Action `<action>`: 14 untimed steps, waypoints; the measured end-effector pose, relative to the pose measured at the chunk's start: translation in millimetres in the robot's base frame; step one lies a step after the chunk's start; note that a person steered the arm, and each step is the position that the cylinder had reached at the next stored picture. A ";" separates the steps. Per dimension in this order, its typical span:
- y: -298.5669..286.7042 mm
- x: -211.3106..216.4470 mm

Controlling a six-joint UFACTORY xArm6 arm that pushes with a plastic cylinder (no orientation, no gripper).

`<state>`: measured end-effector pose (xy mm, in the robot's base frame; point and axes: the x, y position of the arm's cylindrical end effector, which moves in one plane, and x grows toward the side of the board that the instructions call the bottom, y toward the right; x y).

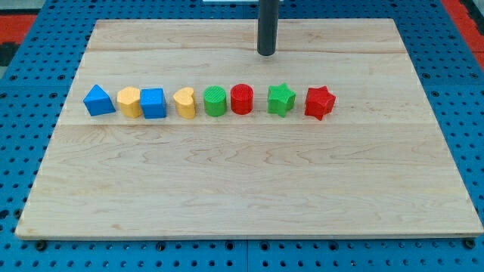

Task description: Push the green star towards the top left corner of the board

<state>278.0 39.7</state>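
Observation:
The green star [280,99] sits in a row of blocks across the middle of the wooden board [249,181], second from the view's right. My tip [266,54] rests on the board above the row, toward the view's top, a little left of the green star and apart from it. The star's neighbours are a red cylinder [242,99] on its left and a red star [319,103] on its right.
Further left in the row stand a green cylinder [215,101], a yellow heart [184,103], a blue cube [153,103], a yellow hexagon [129,102] and a blue triangle block [98,100]. Blue pegboard [469,91] surrounds the board.

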 end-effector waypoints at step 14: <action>61.3 160.9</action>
<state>438.9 101.0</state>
